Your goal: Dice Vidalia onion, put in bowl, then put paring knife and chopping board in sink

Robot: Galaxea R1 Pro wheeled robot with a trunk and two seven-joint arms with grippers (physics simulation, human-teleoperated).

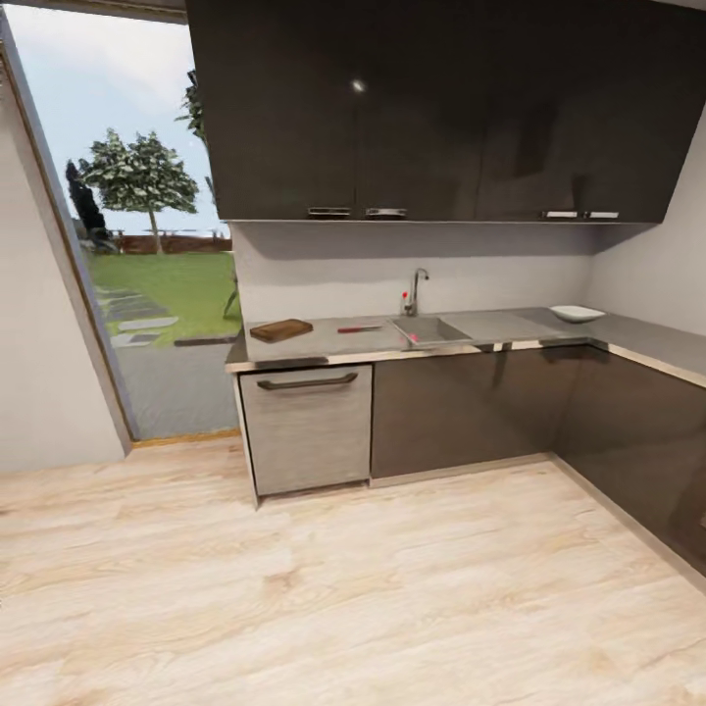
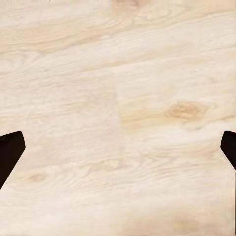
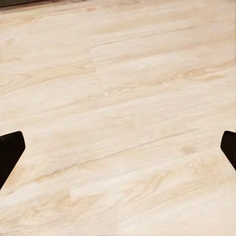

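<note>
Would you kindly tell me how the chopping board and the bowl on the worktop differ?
The dark brown wooden chopping board lies flat at the left end of the glossy grey countertop, left of the sink; the shallow white squarish bowl sits towards the right, near the corner. The board is flat and dark, the bowl raised and pale. Both rest on the countertop.

The right gripper [image 3: 118, 152] hangs wide apart over pale wood floor [image 3: 123, 98]; a dark strip [image 3: 24, 2], perhaps cabinetry, edges it.
</note>
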